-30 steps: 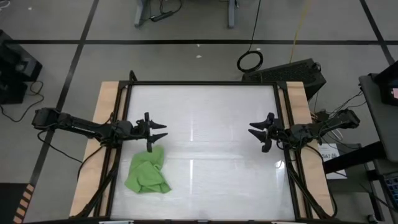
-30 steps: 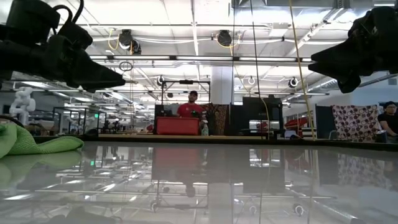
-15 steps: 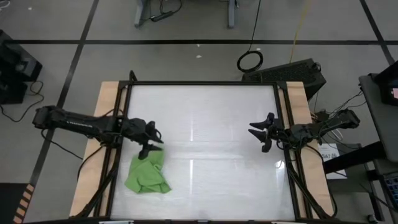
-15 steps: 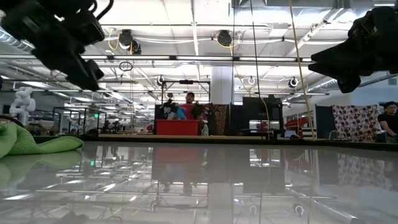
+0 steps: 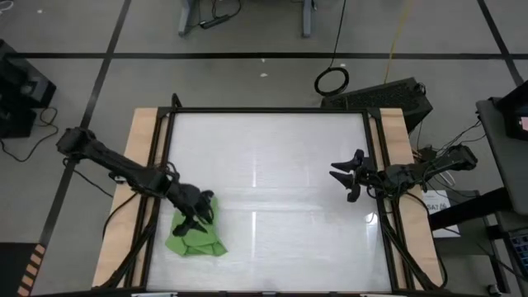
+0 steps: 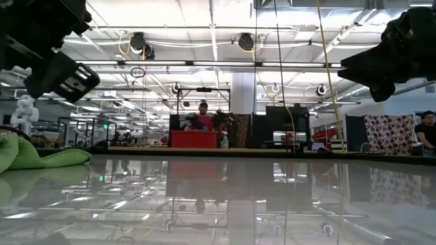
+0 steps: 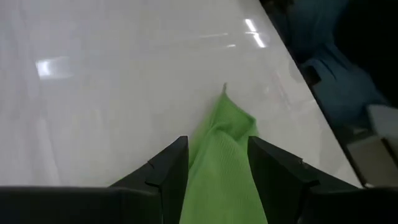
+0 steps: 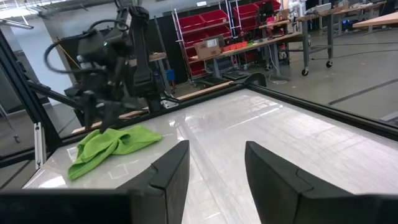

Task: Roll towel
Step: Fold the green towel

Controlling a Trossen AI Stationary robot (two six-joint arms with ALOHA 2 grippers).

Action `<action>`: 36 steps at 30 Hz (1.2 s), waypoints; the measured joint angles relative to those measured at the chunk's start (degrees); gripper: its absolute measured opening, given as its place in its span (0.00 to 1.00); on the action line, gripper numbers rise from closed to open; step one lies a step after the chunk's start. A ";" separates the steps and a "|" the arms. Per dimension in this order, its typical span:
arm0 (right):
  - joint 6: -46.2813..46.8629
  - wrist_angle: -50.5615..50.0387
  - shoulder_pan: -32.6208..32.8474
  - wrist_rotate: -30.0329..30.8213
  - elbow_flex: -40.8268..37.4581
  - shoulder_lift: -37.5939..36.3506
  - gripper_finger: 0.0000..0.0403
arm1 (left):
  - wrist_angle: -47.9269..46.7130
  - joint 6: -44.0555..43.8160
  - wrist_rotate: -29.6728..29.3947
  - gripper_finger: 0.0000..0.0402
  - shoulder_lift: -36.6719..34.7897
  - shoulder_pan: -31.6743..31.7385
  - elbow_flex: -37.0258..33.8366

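Note:
The lime-green towel [image 5: 196, 237] lies crumpled on the white table top near its left near corner. It also shows in the low view [image 6: 30, 156] and the right wrist view [image 8: 112, 144]. My left gripper [image 5: 200, 218] is open and points down over the towel's far part. In the left wrist view, the two fingers appear on either side of a ridge of the cloth [image 7: 221, 158]. My right gripper [image 5: 342, 183] is open and empty above the table's right side, far from the towel. My left gripper's open fingers [image 7: 169, 167] come from above, slanting, and hover above the towel [image 7: 217, 143]. They do not touch the cloth. The towel lies crumpled on the table.
The glossy white table top [image 5: 280, 157] has a black frame and wooden side strips [image 5: 140, 140]. Wide free room lies between the towel and my right gripper. A person [image 6: 202, 117] stands far off in the room behind the table.
My left gripper has gone toward the table's near edge and down, from beyond the towel's far edge to over the towel, tipping to point downward. The towel has stayed where it was.

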 joint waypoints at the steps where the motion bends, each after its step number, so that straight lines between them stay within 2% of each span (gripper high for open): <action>1: 0.00 0.00 0.00 -0.01 0.01 -0.01 0.36 | 1.96 0.53 -0.04 0.43 2.14 -0.73 0.04; 8: 0.00 0.00 0.00 0.00 0.00 0.00 0.36 | 8.73 1.47 -1.91 0.43 13.90 -3.51 0.04; 12: 0.00 0.00 0.01 0.00 0.02 -0.02 0.36 | 12.44 3.15 -5.09 0.43 17.05 -4.50 0.04; 16: 0.00 -0.02 -0.01 0.00 0.00 -0.01 0.36 | 12.30 4.16 -5.20 0.42 18.93 -4.51 1.01; 19: 0.00 -0.03 0.00 0.00 0.00 -0.01 0.36 | 10.10 5.52 -3.93 0.35 20.38 -4.75 2.19; 28: -0.02 -0.02 0.00 0.00 0.01 -0.02 0.36 | 7.95 11.16 -3.08 0.03 20.74 -7.06 5.78; 36: 0.00 -0.02 0.01 -0.02 0.00 -0.02 0.36 | 7.64 11.19 -5.24 0.03 20.74 -7.13 6.40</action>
